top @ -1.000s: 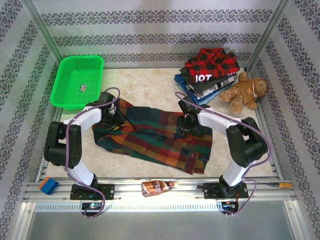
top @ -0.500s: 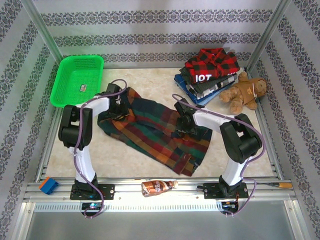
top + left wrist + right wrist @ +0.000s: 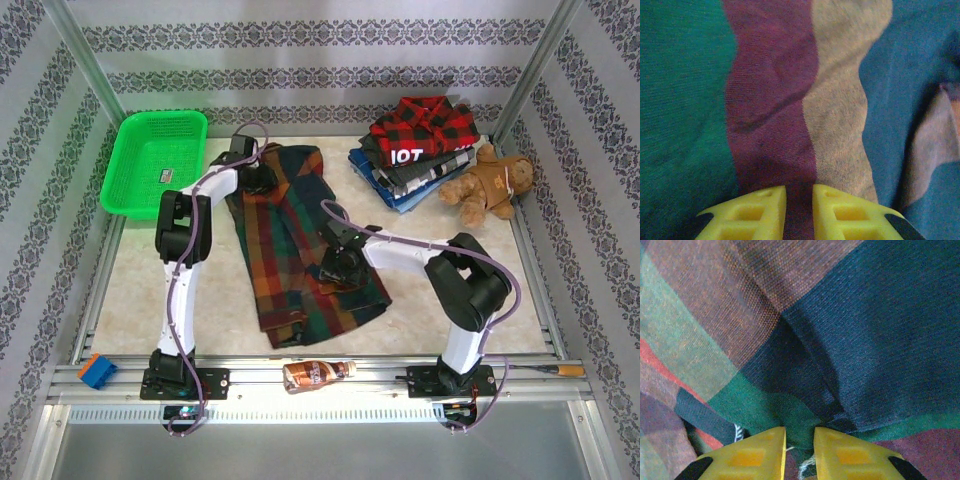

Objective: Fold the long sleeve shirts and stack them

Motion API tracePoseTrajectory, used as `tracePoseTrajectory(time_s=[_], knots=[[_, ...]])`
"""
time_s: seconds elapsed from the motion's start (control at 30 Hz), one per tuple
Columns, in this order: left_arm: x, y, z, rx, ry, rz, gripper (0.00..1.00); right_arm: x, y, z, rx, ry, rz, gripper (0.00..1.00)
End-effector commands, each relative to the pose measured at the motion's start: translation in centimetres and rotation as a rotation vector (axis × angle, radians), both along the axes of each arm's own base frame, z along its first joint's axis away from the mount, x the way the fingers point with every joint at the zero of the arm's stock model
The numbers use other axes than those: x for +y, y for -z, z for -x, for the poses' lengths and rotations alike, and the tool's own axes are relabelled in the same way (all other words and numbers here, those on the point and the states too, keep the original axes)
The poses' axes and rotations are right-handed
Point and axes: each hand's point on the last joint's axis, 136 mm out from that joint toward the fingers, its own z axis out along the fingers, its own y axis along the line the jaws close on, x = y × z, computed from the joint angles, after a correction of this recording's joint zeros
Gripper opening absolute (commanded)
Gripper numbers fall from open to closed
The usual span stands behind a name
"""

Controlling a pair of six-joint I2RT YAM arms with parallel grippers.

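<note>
The large plaid shirt [image 3: 290, 240] lies on the table as a long strip running from the back toward the front edge. My left gripper [image 3: 262, 178] is at its far end, part open, with maroon and tan cloth under the yellow fingers [image 3: 760, 210]. My right gripper [image 3: 336, 262] is at the strip's right edge near the middle, part open, pressed on green and navy cloth [image 3: 800, 420]. More long sleeve shirts sit folded in a stack [image 3: 420, 150] at the back right, with a red-black check one on top.
A green basket [image 3: 155, 160] stands at the back left. A brown teddy bear [image 3: 492, 185] leans beside the stack. On the front rail lie a brown bottle [image 3: 318, 373], a blue block [image 3: 97, 370] and an orange-handled tool [image 3: 568, 370].
The plaid shirt has turned from lying across the table to lying front to back. My left gripper moved its end toward the back; my right gripper moved left and nearer with its edge.
</note>
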Motion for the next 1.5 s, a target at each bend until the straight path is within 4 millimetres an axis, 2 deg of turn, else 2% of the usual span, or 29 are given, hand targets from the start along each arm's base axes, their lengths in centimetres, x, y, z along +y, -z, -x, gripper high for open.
tracePoseTrajectory(time_s=[0.0, 0.13, 0.2, 0.27, 0.33, 0.47, 0.53, 0.6, 0.7, 0.73, 0.83, 0.87, 0.9, 0.93, 1.0, 1.17, 1.27, 1.37, 1.47], knots=[[0.6, 2.5, -1.0, 0.033, -0.018, 0.001, 0.22, 1.9, 1.5, 1.8, 0.071, 0.089, -0.037, 0.23], [1.6, 2.5, -2.0, 0.017, -0.038, 0.009, 0.22, 4.1, 1.3, 2.7, 0.062, 0.106, -0.077, 0.23], [1.1, 1.6, -2.3, 0.000, -0.030, 0.049, 0.24, 5.1, 0.8, 3.2, 0.057, 0.095, -0.095, 0.24], [0.1, -0.6, -2.6, -0.044, -0.009, 0.115, 0.30, 5.6, -0.1, 3.4, 0.047, 0.079, -0.105, 0.25], [-0.5, -3.8, -2.8, -0.108, -0.004, 0.181, 0.37, 5.8, -1.1, 3.6, 0.033, 0.065, -0.116, 0.27], [-1.3, -11.0, -2.5, -0.232, 0.014, 0.280, 0.61, 5.5, -4.4, 3.4, -0.015, 0.018, -0.145, 0.38], [-1.4, -14.1, -1.7, -0.267, 0.026, 0.294, 0.68, 5.0, -6.0, 3.4, -0.040, -0.016, -0.143, 0.42], [-1.0, -16.7, -0.2, -0.289, 0.026, 0.275, 0.72, 3.7, -7.9, 3.3, -0.074, -0.046, -0.135, 0.47], [-0.2, -19.5, 2.2, -0.311, 0.018, 0.251, 0.83, 1.3, -10.6, 2.8, -0.132, -0.062, -0.153, 0.54], [0.0, -20.4, 3.1, -0.319, 0.018, 0.244, 0.86, 0.3, -11.4, 2.6, -0.155, -0.069, -0.158, 0.59], [0.1, -21.0, 3.8, -0.323, 0.023, 0.238, 0.88, -0.5, -11.6, 2.5, -0.165, -0.077, -0.160, 0.63], [0.2, -21.5, 4.6, -0.325, 0.030, 0.230, 0.90, -1.6, -11.8, 2.5, -0.164, -0.085, -0.167, 0.67], [0.8, -22.4, 9.1, -0.289, 0.064, 0.160, 0.94, -3.5, -11.1, 2.9, -0.132, -0.145, -0.198, 0.73], [1.4, -21.9, 13.1, -0.244, 0.083, 0.119, 0.96, -4.2, -10.0, 3.6, -0.097, -0.193, -0.183, 0.74], [1.6, -21.0, 16.9, -0.186, 0.105, 0.098, 0.97, -4.7, -8.6, 4.7, -0.049, -0.241, -0.167, 0.73], [2.7, -16.1, 28.1, 0.069, 0.111, 0.067, 0.94, -5.7, -5.2, 7.0, 0.029, -0.289, -0.145, 0.71], [2.7, -13.5, 34.0, 0.189, 0.082, 0.107, 0.90, -5.1, -4.3, 7.8, 0.046, -0.336, -0.181, 0.70], [3.2, -10.8, 38.7, 0.288, 0.042, 0.103, 0.88, -4.6, -3.6, 8.7, 0.077, -0.398, -0.196, 0.70], [3.2, -9.2, 41.4, 0.345, 0.008, 0.130, 0.83, -4.5, -3.0, 9.2, 0.090, -0.423, -0.204, 0.69]])
